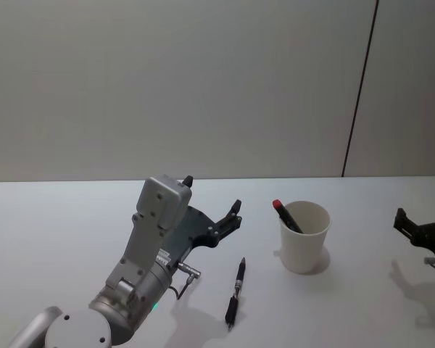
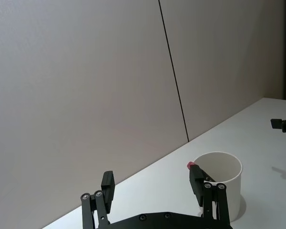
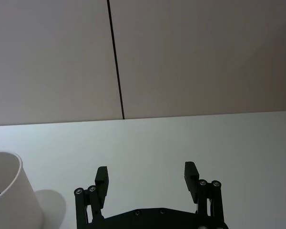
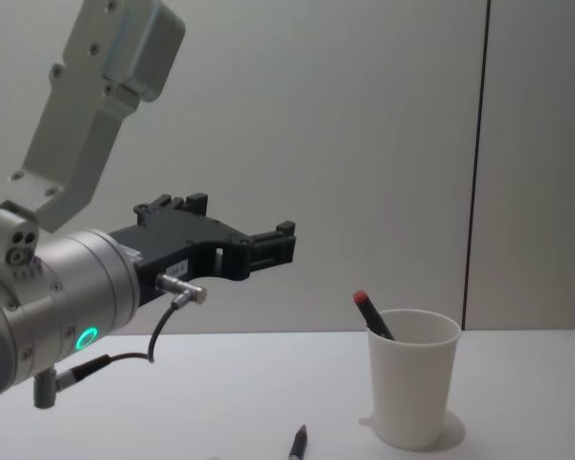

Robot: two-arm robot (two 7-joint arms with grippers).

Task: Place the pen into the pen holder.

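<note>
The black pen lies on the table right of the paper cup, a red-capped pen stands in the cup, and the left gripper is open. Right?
No. In the head view the black pen lies on the table left of the paper cup, toward the left gripper. The red-capped pen does stand in the cup, and the left gripper is open.

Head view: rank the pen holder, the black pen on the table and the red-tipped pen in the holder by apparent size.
1. pen holder, widest.
2. black pen, about as long but thin.
3. red-tipped pen, mostly hidden inside.
</note>
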